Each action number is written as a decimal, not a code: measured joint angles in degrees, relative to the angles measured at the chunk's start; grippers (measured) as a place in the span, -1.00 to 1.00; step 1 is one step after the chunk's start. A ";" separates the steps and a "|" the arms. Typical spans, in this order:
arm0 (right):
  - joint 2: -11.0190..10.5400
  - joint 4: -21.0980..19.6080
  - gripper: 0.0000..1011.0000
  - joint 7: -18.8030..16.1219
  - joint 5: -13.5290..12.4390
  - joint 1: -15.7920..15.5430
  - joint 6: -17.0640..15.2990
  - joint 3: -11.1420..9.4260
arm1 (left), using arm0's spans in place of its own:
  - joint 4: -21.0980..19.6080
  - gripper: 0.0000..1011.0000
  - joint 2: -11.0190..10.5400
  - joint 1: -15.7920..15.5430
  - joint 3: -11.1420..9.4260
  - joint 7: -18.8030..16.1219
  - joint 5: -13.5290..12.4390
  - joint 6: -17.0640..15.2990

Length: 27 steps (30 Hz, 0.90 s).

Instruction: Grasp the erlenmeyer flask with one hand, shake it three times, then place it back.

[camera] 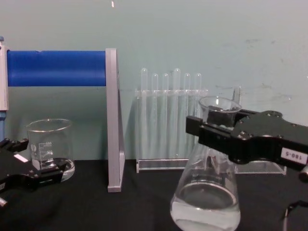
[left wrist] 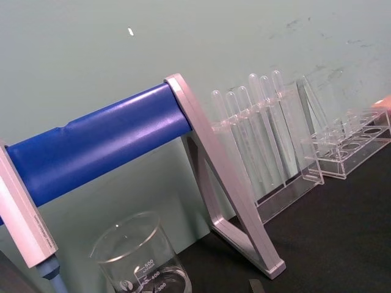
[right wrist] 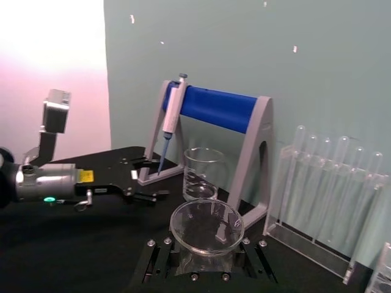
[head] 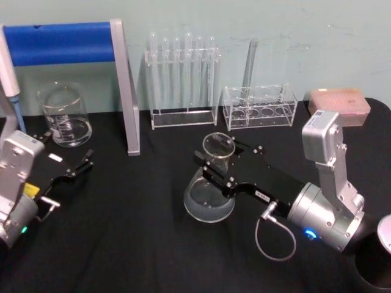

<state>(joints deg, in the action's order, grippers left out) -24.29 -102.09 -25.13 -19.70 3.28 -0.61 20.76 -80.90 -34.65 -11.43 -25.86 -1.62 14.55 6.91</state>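
The erlenmeyer flask [head: 208,199], clear glass with a little liquid in its wide base, is in the middle of the black table. My right gripper [head: 217,162] is shut on its neck just below the flared rim. In the chest view the flask [camera: 206,195] leans slightly and the black right gripper [camera: 214,129] clamps the neck from the right. The right wrist view looks down on the flask's rim [right wrist: 206,225] between the fingers [right wrist: 160,255]. My left gripper [head: 66,154] rests open at the table's left, close to the beaker and far from the flask.
A glass beaker [head: 63,116] stands at the back left beside a blue-barred pipette stand [head: 126,91]. A test tube rack [head: 182,79], a low clear rack [head: 259,107] and a pink box [head: 339,104] line the back. Part of my right arm is at the front right.
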 joint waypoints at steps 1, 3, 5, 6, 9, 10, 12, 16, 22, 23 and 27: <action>-0.09 -0.04 -0.11 -0.04 -0.05 -0.01 0.06 0.09 | 0.00 0.98 0.00 0.00 0.00 0.00 0.00 0.00; -0.32 -0.08 -0.11 -0.04 -0.19 0.01 0.22 0.31 | 0.00 0.98 0.00 0.00 0.00 0.00 0.00 0.00; -0.37 -0.05 -0.11 0.12 -0.23 0.13 0.30 0.36 | 0.00 0.98 0.00 0.00 0.00 0.00 0.00 0.00; -0.39 0.02 -0.11 0.25 -0.25 0.20 0.33 0.36 | 0.00 0.98 0.00 0.00 0.00 0.00 0.00 0.00; -0.33 0.71 -0.11 1.13 -0.26 0.78 0.39 0.13 | 0.00 0.98 0.00 0.00 0.00 0.00 0.00 0.00; -0.33 0.71 -0.11 1.13 -0.26 0.78 0.39 0.13 | 0.00 0.98 0.00 0.00 0.00 0.00 0.00 0.00; -0.20 1.37 -0.11 1.81 -0.21 1.21 0.46 -0.31 | 0.00 0.98 0.00 -0.01 0.00 0.00 0.00 0.00; 0.18 2.59 -0.11 3.08 0.02 2.01 0.55 -1.21 | 0.00 0.98 0.00 0.00 0.00 0.00 0.00 0.00; 1.09 5.49 -0.11 5.78 1.04 3.71 0.76 -3.60 | 0.00 0.98 0.00 0.00 0.00 0.00 0.00 0.00; 1.09 5.49 -0.11 5.78 1.04 3.71 0.76 -3.60 | 0.00 0.98 0.00 0.00 0.00 0.00 0.00 0.00; 1.64 7.47 -0.11 7.54 1.99 4.67 0.79 -5.53 | 0.00 0.98 0.00 0.00 0.00 0.00 0.00 0.00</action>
<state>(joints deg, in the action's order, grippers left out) -22.65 -94.63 -17.59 -17.71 7.95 0.18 15.23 -80.90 -34.65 -11.43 -25.86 -1.62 14.55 6.91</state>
